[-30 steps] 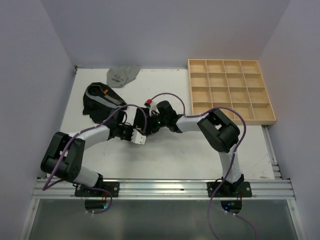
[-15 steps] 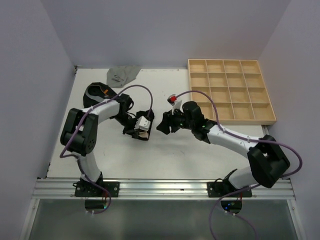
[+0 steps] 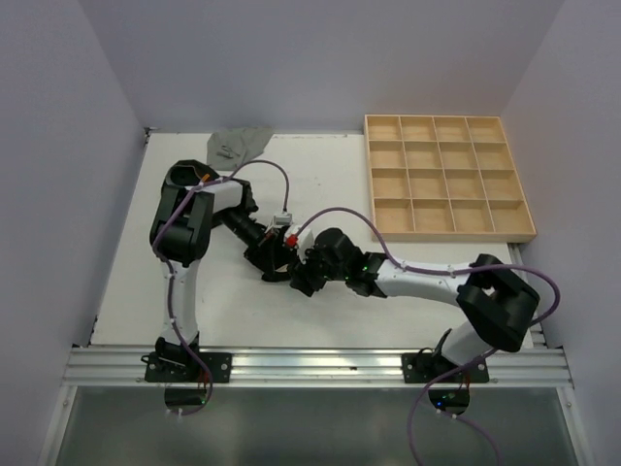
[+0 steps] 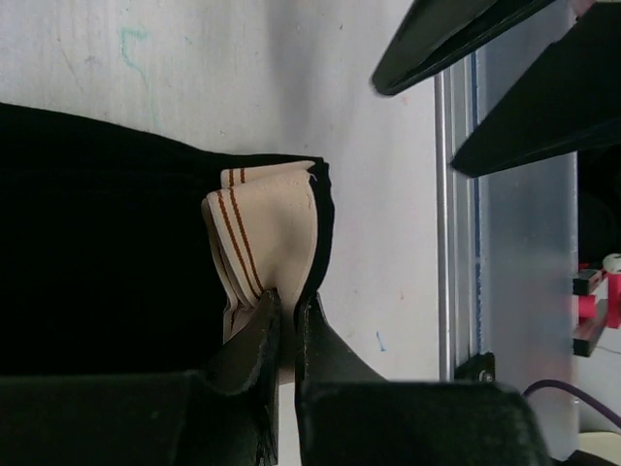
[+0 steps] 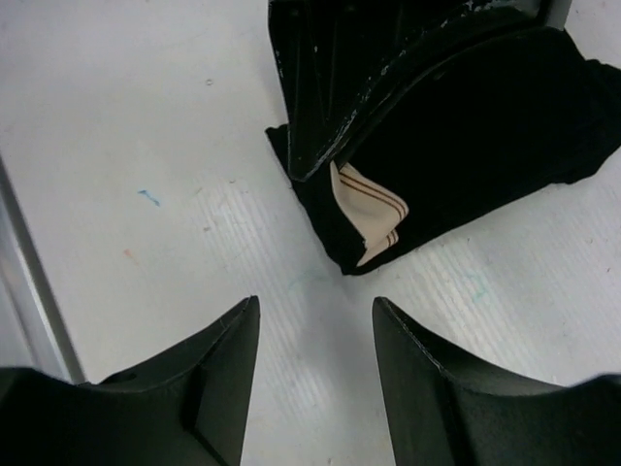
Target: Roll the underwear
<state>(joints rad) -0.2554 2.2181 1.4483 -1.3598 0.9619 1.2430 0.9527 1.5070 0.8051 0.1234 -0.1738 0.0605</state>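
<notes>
A folded black underwear (image 4: 116, 243) with a tan, brown-striped waistband (image 4: 277, 218) lies on the white table. My left gripper (image 4: 287, 309) is shut on the waistband's edge. In the top view that gripper (image 3: 275, 260) sits mid-table. My right gripper (image 5: 315, 325) hovers open just short of the bundle's corner (image 5: 361, 254), with bare table between its fingers. The right wrist view shows the left fingers (image 5: 330, 107) pressed onto the black cloth (image 5: 485, 136). A plain grey underwear (image 3: 239, 146) lies at the table's far edge.
A wooden grid tray (image 3: 448, 180) rests at the back right. The metal rail (image 3: 320, 364) runs along the near edge, and a strip of it (image 4: 456, 233) shows in the left wrist view. Purple cables loop over both arms.
The right gripper opened partway, rose, swung out to the right, then came back beside the bundle. The left arm straightened up and carried the bundle slightly toward the near side.
</notes>
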